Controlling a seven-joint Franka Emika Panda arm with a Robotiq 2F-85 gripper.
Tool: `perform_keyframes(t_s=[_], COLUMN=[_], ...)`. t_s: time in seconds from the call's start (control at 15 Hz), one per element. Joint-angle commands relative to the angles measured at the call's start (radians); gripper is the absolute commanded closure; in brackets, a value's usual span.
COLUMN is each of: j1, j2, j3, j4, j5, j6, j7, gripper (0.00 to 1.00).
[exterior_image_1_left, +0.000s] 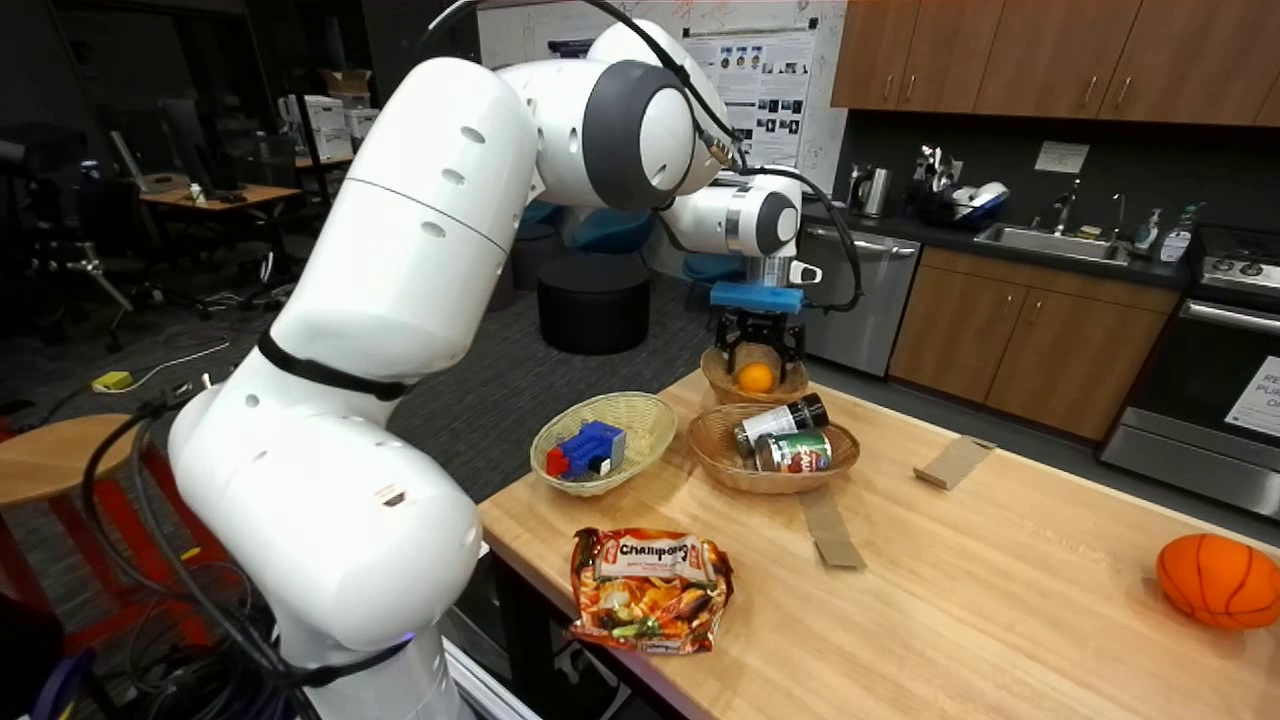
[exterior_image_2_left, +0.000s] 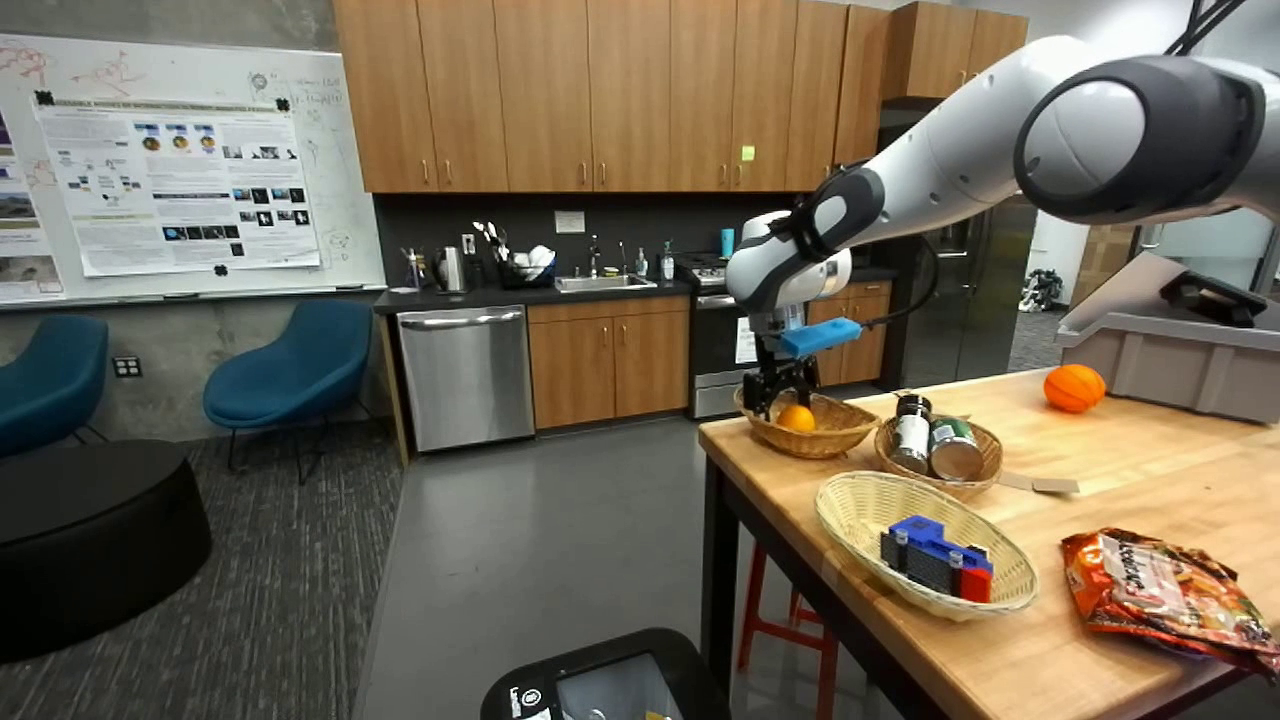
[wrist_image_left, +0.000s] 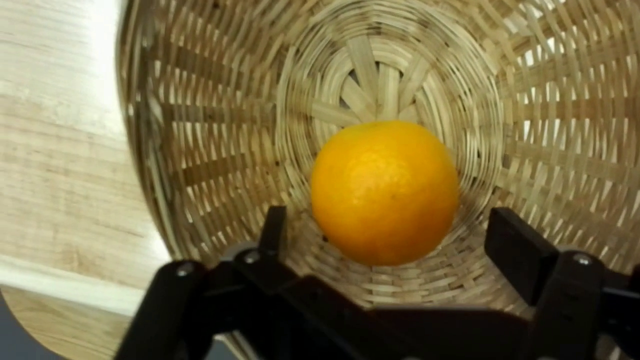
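Note:
My gripper (exterior_image_1_left: 757, 366) points down over a small brown wicker basket (exterior_image_1_left: 720, 384) at the table's corner, shown in both exterior views. An orange (wrist_image_left: 385, 192) lies in that basket. In the wrist view, the black fingers of the gripper (wrist_image_left: 387, 211) stand wide apart on either side of the orange, with gaps between each finger and the fruit. The gripper is open and holds nothing. In an exterior view, the orange (exterior_image_2_left: 796, 418) sits just below the fingers, which reach inside the rim of the basket (exterior_image_2_left: 845, 425).
A brown basket (exterior_image_1_left: 715, 465) with a black-capped bottle (exterior_image_1_left: 765, 427) and a jar (exterior_image_1_left: 795, 453) stands beside it. A pale basket (exterior_image_1_left: 652, 425) holds a blue block toy (exterior_image_1_left: 595, 445). A noodle packet (exterior_image_1_left: 650, 590), cardboard strips (exterior_image_1_left: 955, 462), an orange basketball (exterior_image_1_left: 1218, 580) and a grey bin (exterior_image_2_left: 1180, 368) are on the table.

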Motion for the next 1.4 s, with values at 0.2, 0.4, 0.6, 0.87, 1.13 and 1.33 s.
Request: perform_keyframes(t_s=[0.2, 0.4, 0.6, 0.87, 1.13, 1.33], j1=[-0.004, -0.011, -0.012, -0.013, -0.015, -0.014], j2=[-0.082, -0.099, -0.106, -0.095, -0.095, -0.091], j3=[-0.034, -0.032, -0.022, -0.002, 0.009, 0.006], j4=[-0.036, -0.047, -0.053, -0.049, -0.064, -0.076], j5=[-0.039, -0.027, -0.015, 0.026, 0.055, 0.061], j6=[-0.052, -0.064, -0.064, -0.058, -0.057, -0.046], j7=[0.02, 0.024, 0.024, 0.037, 0.036, 0.049], gripper=[0.0, 0.0, 0.0, 0.0, 0.0, 0.0])
